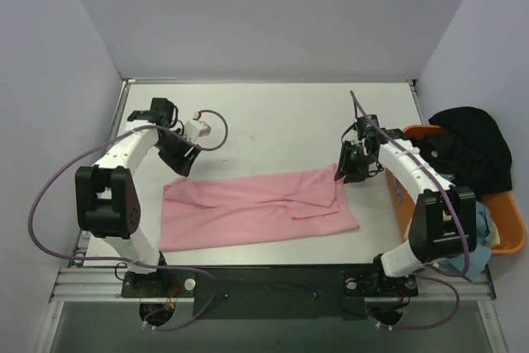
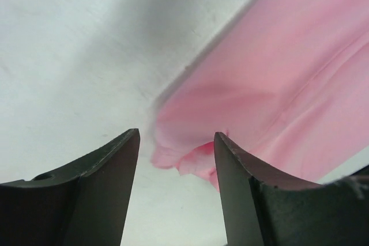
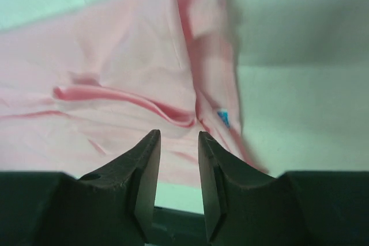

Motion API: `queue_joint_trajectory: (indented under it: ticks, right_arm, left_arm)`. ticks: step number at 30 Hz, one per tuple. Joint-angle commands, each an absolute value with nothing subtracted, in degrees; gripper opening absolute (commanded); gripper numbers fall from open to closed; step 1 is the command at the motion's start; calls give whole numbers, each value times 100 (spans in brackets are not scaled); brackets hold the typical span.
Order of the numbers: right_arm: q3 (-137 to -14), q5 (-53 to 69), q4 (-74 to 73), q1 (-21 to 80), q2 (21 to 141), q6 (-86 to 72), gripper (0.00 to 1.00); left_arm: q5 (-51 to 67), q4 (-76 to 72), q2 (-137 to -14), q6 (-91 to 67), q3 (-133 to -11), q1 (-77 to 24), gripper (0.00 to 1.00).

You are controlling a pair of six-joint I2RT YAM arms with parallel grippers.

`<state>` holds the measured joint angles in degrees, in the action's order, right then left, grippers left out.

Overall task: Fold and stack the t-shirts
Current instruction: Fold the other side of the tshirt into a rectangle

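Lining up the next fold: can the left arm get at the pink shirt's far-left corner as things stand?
Probably yes. The left gripper is open and empty right at that corner of the pink shirt, with only table around it and nothing standing between them.

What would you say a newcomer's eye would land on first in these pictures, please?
The pink shirt stands out first, lying in a long folded band across the middle of the table between the two arms. Next comes the orange tub at the right edge, with a black garment draped over its far end. The left pincer and the right pincer each stand open near a far corner of the pink shirt.
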<state>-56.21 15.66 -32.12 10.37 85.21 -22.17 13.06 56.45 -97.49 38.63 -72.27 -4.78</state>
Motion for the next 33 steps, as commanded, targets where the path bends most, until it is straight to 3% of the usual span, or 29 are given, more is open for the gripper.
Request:
queue_joint_trajectory:
  ticks: [1, 7, 13, 15, 16, 20, 25, 33]
  right_arm:
    - [-6266, 1589, -3008, 888, 9182, -1925, 31]
    - [-6538, 1758, -2426, 870, 9974, -2022, 36]
    - [-6434, 1793, -2259, 879, 10318, -2162, 34]
    - [-6328, 1802, -2189, 879, 10345, -2206, 27]
    - [-6232, 1802, -2162, 879, 10336, -2215, 19]
    - [-6091, 1793, -2092, 879, 10248, -2268, 0]
    - [-6108, 1371, -2548, 879, 10090, -2329, 0]
    - [-6047, 1187, -3137, 923, 9625, -2470, 0]
  left_arm:
    - [1663, 5232, -10079, 3727, -7848, -247, 66]
    - [984, 4737, -10723, 3955, -7919, -114, 68]
    - [1828, 5668, -9889, 4446, -7674, -26, 48]
    - [1724, 5827, -9520, 4640, -7288, -26, 45]
    - [1644, 5949, -9353, 4675, -7095, -26, 45]
    - [1345, 6170, -9009, 4781, -6820, -26, 44]
    - [1572, 6249, -8956, 4431, -7512, -193, 49]
    - [1582, 4624, -9421, 3446, -7524, -993, 53]
